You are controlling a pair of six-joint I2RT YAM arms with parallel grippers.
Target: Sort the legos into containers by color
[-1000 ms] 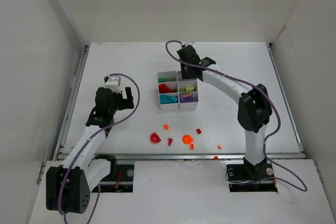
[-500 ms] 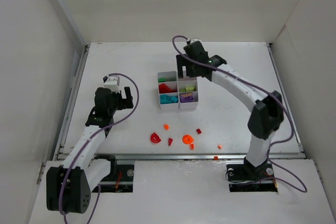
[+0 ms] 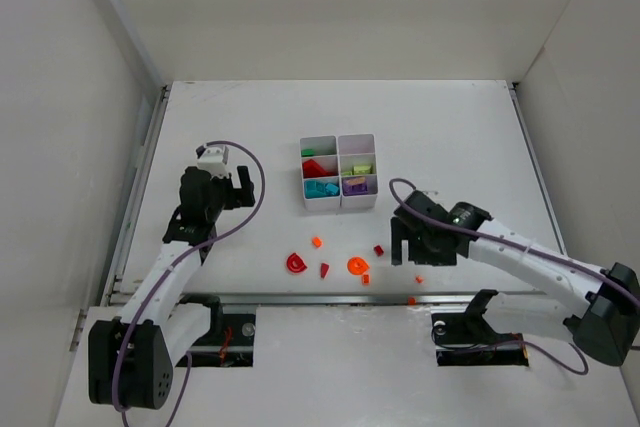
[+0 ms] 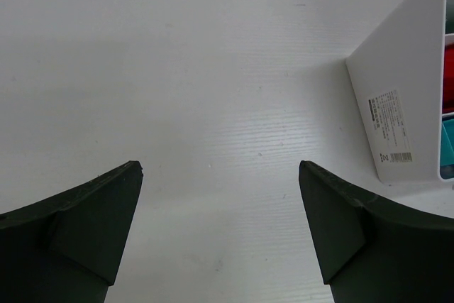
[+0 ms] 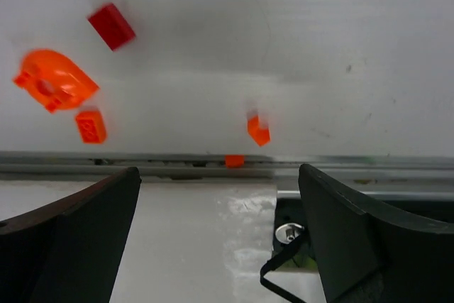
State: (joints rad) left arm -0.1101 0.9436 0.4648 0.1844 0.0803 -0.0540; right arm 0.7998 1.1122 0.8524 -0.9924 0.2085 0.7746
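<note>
Right gripper (image 5: 220, 175) hangs released, empty, near small orange plastic brick (image 5: 258, 130) (at near edge of white table (image 3: 450, 147)). Left gripper (image 4: 220, 168) released, empty, beside white plastic six-compartment organiser (image 4: 404, 104).

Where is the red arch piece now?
Top view: the red arch piece lies leftmost of the loose bricks, just left of a small red brick.

Left gripper (image 4: 220, 168) and right gripper (image 5: 218, 172) both hang with jaws spread wide
</note>
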